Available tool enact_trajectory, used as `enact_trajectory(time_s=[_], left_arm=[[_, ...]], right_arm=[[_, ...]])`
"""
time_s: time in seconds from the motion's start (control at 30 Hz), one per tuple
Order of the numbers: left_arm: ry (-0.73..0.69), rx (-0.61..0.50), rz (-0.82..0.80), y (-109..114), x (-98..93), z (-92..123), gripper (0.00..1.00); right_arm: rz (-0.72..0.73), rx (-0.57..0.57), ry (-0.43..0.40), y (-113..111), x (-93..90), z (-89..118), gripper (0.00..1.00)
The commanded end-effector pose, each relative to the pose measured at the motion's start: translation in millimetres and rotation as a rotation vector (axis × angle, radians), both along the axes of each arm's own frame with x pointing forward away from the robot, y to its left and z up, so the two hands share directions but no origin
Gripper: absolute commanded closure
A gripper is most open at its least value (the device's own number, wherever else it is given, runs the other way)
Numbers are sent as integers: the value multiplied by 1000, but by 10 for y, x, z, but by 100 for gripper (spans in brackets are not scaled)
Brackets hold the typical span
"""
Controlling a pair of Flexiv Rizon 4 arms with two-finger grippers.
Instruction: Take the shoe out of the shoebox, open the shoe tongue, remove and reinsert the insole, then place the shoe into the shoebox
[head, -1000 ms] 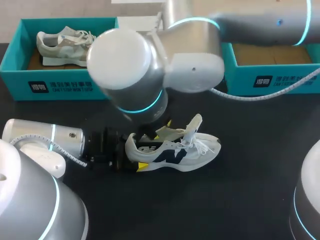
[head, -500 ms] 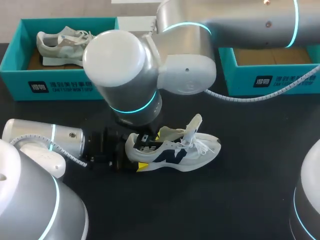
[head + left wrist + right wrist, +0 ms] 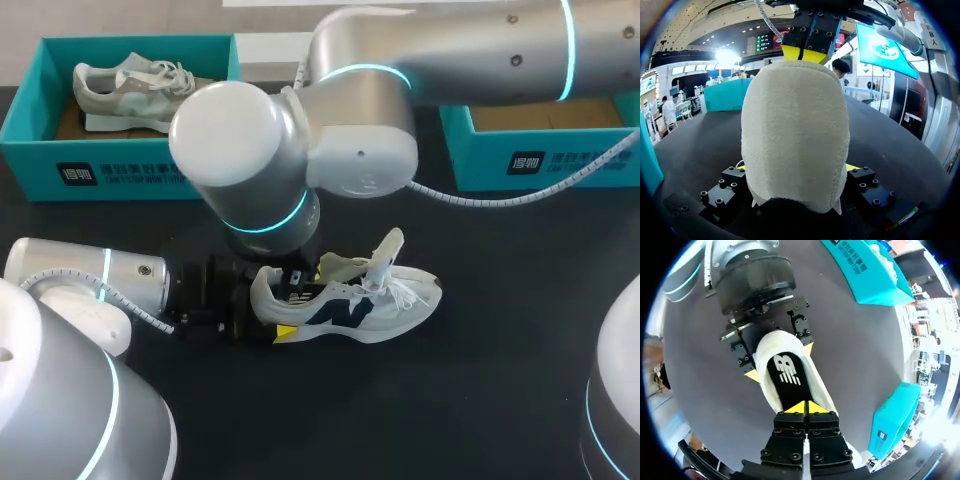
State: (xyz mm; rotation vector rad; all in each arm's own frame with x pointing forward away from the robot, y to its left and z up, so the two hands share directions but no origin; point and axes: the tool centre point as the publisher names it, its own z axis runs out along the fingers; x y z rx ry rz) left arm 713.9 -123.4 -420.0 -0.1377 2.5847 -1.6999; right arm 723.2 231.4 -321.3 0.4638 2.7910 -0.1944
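1. In the head view we are seeing the shoe [image 3: 350,300] standing on the tabletop [image 3: 500,370] between the boxes and us. Its tongue [image 3: 390,248] is sticking up, and the right arm's wrist is hiding little of the shoe's opening.
2. The right wrist view is showing inside: the black insole [image 3: 786,375] is lying in the shoe. The right fingers [image 3: 799,408] are pressed together tip to tip over it. We cannot tell whether they are pinching anything.
3. That view is also showing the left fingers [image 3: 753,375] clamping the heel from both sides. In the left wrist view the heel is blocking nearly everything, with the right arm's yellow tips just above it.
4. We are counting two shoes, two boxes and one insole. The grey shoe [image 3: 125,90] is lying in the left box [image 3: 30,125]. The right box [image 3: 560,160] is sitting well apart from the white shoe.
5. Since a second ago, the right wrist has been sinking over the opening, and it is now covering a yellow tip that showed then. The shoe and the left arm are keeping their places.
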Motion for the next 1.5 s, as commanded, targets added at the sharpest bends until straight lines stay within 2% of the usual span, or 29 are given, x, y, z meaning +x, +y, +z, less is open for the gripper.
enact_trajectory(time_s=[0.03,0.33,0.53,0.93,1.0,1.03,1.17,1.23,1.4,1.5], left_arm=[[1,3,1,-5,-4,-45,100],[1,3,1,-5,-4,-45,100],[1,3,1,-5,-4,-45,100],[1,3,1,-5,-4,-45,100],[1,3,1,-5,-4,-45,100],[1,3,1,-5,-4,-45,100],[1,3,1,-5,-4,-45,100],[1,3,1,-5,-4,-45,100],[1,3,1,-5,-4,-45,100],[1,3,1,-5,-4,-45,100]], right_arm=[[34,0,39,-5,116,-173,100],[95,-8,114,-77,105,-385,100],[100,-20,148,-131,61,-444,100],[118,-41,153,-172,163,-567,100],[131,-39,149,-165,177,-575,85],[138,-37,147,-159,187,-578,82],[155,-41,135,-131,227,-598,73],[160,-40,129,-120,247,-609,65],[174,-29,118,-101,283,-689,59],[193,-22,143,-83,273,-779,60]])
